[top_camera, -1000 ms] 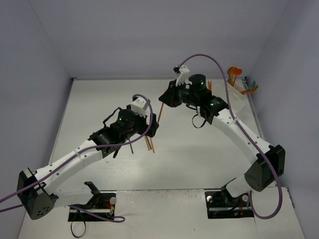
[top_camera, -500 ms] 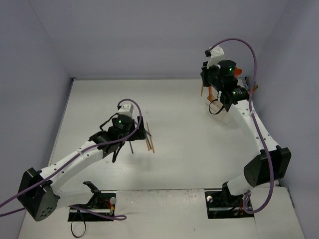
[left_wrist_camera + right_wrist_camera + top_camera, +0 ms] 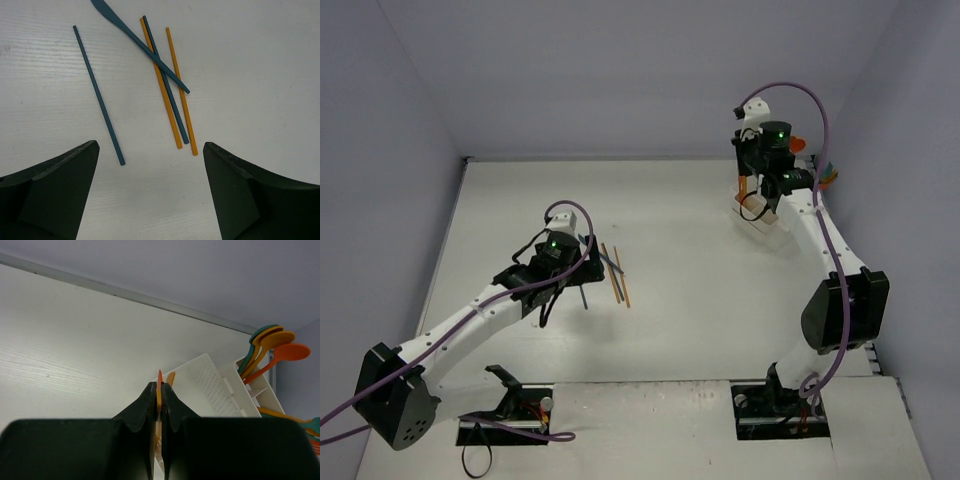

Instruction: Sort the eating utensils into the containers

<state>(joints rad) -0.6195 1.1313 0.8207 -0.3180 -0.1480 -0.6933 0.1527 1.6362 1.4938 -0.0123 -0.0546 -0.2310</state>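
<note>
Soft, even light falls from above me; the table [image 3: 700, 260] reads bright white without glare. Under my left wrist the dark blue stick [image 3: 98, 95] is sharp and casts hardly any shadow. My left fingers [image 3: 55, 195] and right fingers [image 3: 135, 415] show near-black and featureless. The orange utensil [image 3: 159, 390] and the far spoons [image 3: 295, 351] stay vivid.

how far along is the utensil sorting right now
Partly done. Done: several spoons lean in the bins at the far right. In hand: the right jaws are shut on an orange utensil over the bins. Still to go: five utensils lie on the table under the open left jaws.
</note>
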